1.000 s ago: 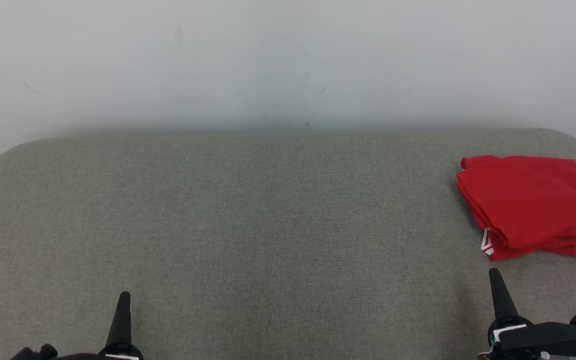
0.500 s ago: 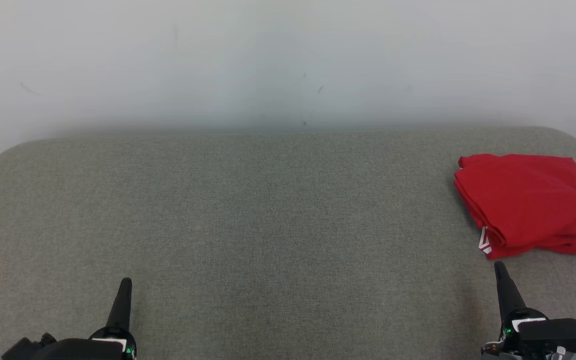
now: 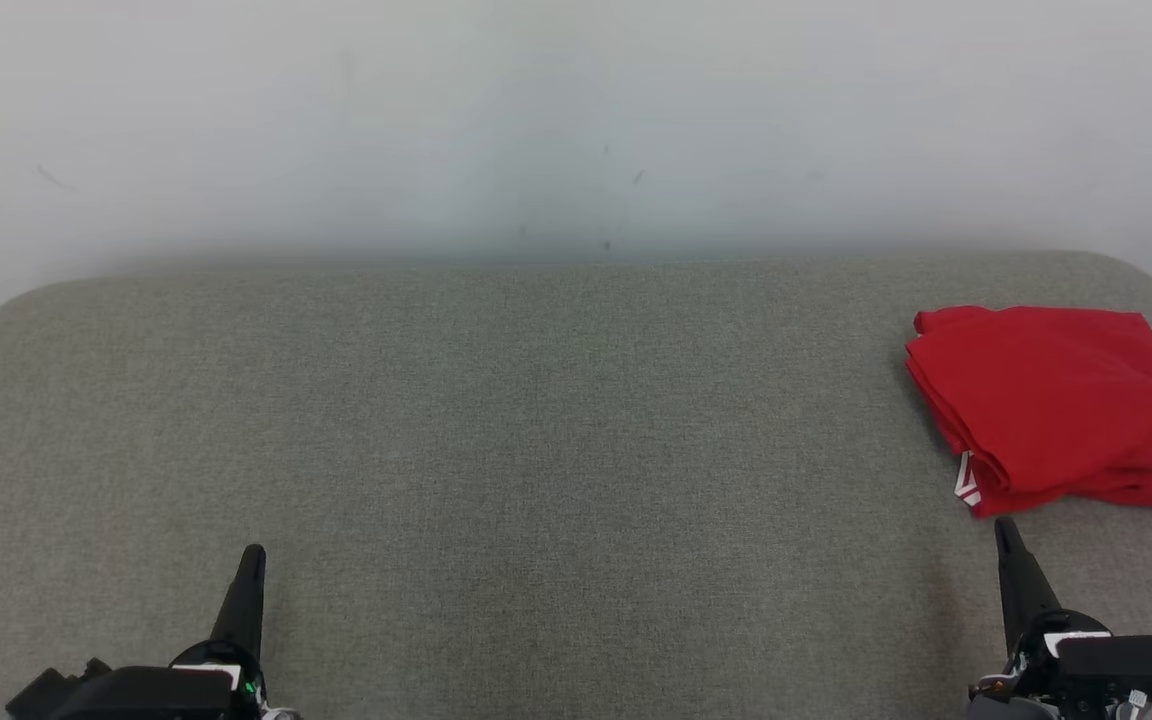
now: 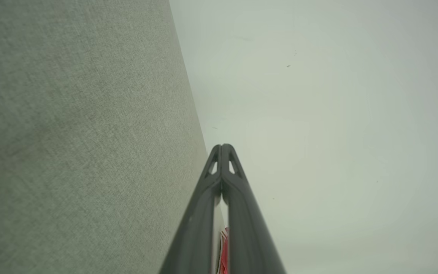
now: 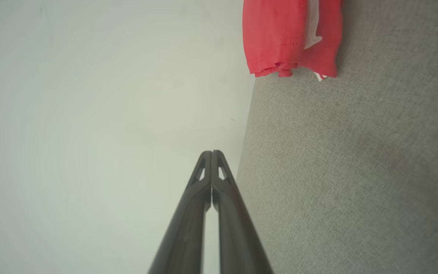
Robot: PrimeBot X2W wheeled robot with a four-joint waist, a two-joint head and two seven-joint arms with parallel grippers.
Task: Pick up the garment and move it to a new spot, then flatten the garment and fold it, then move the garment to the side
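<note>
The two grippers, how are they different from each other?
The left gripper sits lower left, with bare grey fabric surface ahead; the right gripper sits lower right, its tip just short of the folded red garment. In the head view, the left gripper leans rightward and the right gripper leans leftward. Both are shut and hold nothing.

The light is soft, even and fairly bright. A faint shadow band runs where the pale wall [image 3: 576, 120] meets the grey desk [image 3: 536, 420], and the red garment [image 3: 1046, 400] casts a thin shadow at its edge. In the wrist views the left tool [image 4: 222, 148] and right tool [image 5: 212, 153] blur near the lens, and the desk's weave softens toward the edges.
</note>
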